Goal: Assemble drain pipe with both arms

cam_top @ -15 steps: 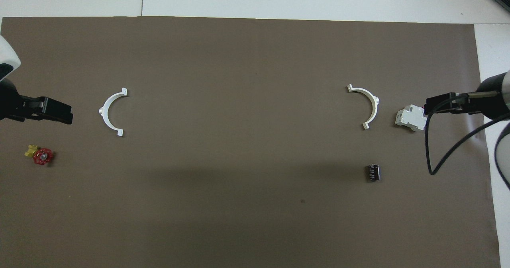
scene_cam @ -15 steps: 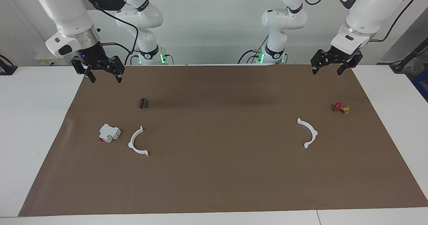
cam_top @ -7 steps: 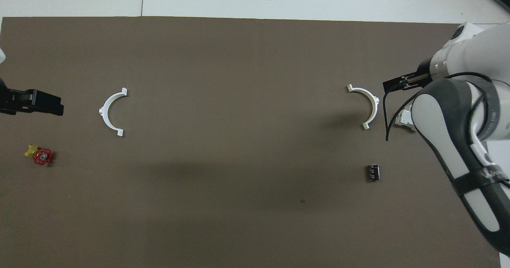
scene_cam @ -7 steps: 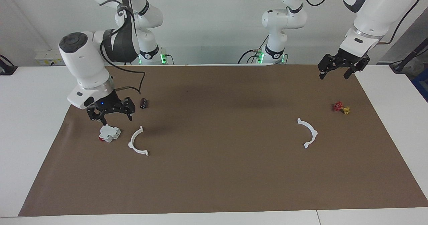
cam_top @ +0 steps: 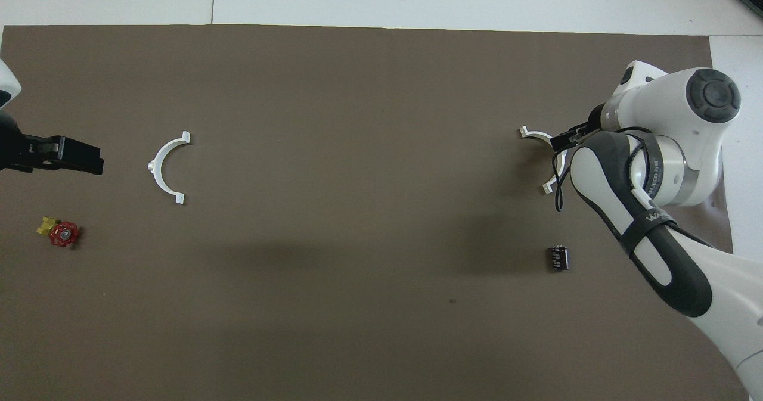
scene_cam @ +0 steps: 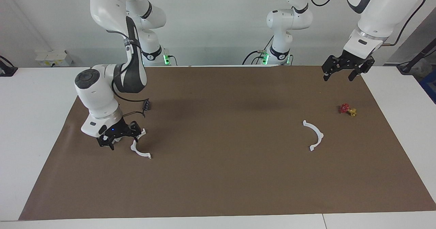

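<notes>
White counter [scene_cam: 30, 127] under a brown mat [scene_cam: 224, 174], pale wall at the robots' end.

Right pincer [scene_cam: 119, 141] low over the mat near the right arm's end of the counter, fingers spread, over the nearby white half-ring, with a blocky white part [scene_cam: 117, 139] off to the side under the arm; nothing pinched. One fingertip just beside the upper tab of the nearby white half-ring [scene_cam: 139, 147]; contact cannot be told. Same half-ring partly covered by the arm in the overhead view [cam_top: 533, 134]. Small dark cylinder [scene_cam: 146, 104] nearer to the robots than that half-ring, partly masked by the arm's cable.

Left pincer [scene_cam: 344, 71] raised over the mat near its edge at the left arm's end, about midway in depth, fingers spread, holding nothing. Red and yellow valve [scene_cam: 347, 110] on the mat nearer to the robots than it, toward the mat's end edge. Second white half-ring [scene_cam: 315, 134] flat on the mat, farther from the robots than the valve, well apart from the first half-ring.
</notes>
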Robot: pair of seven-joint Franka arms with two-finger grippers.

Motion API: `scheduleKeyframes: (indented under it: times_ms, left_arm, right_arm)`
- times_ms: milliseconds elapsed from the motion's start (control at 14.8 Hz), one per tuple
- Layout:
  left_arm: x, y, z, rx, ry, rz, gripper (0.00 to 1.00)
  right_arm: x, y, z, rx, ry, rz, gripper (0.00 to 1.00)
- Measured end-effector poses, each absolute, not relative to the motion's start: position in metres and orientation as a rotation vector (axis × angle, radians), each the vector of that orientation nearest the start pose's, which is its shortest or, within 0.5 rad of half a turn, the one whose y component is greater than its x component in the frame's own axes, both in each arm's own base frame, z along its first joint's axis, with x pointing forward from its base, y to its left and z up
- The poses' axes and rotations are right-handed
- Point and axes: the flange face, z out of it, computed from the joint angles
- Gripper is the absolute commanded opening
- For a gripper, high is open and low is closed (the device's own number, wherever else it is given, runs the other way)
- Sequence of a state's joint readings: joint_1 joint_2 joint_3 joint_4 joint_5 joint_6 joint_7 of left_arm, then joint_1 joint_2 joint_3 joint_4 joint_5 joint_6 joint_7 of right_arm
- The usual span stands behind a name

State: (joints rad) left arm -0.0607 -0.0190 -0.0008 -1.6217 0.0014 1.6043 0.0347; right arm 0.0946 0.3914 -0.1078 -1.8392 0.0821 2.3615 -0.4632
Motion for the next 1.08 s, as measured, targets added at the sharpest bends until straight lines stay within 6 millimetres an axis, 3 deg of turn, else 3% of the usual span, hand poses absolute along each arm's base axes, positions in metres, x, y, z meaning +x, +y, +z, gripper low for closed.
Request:
scheduleKeyframes:
  times_ms: [135,270,607,675,742,810,1080]
  left_arm:
    - [0.549,-0.034,0.609,-3.137,0.151,-0.004,1.00]
    - [0.547,-0.034,0.602,-3.136,0.152,0.003,1.00]
    - [0.543,-0.034,0.604,-3.137,0.152,-0.005,1.00]
    - [0.542,-0.034,0.604,-3.137,0.151,-0.005,1.00]
    - [0.542,-0.033,0.604,-3.137,0.149,-0.003,1.00]
    - [0.542,-0.032,0.603,-3.137,0.146,-0.001,1.00]
    - [0.545,-0.028,0.595,-3.138,0.134,-0.017,0.99]
  right_arm:
    - [0.649,-0.008,0.314,-3.037,-0.707,-0.187,0.87]
    - [0.648,-0.014,0.304,-3.024,-0.763,-0.195,0.58]
    - [0.647,-0.013,0.293,-3.023,-0.751,-0.224,0.53]
    - [0.646,-0.012,0.291,-3.022,-0.753,-0.219,0.42]
    - [0.645,-0.011,0.288,-3.021,-0.755,-0.213,0.09]
    - [0.645,-0.011,0.287,-3.020,-0.756,-0.209,0.00]
    - [0.646,-0.011,0.289,-3.023,-0.744,-0.223,0.00]
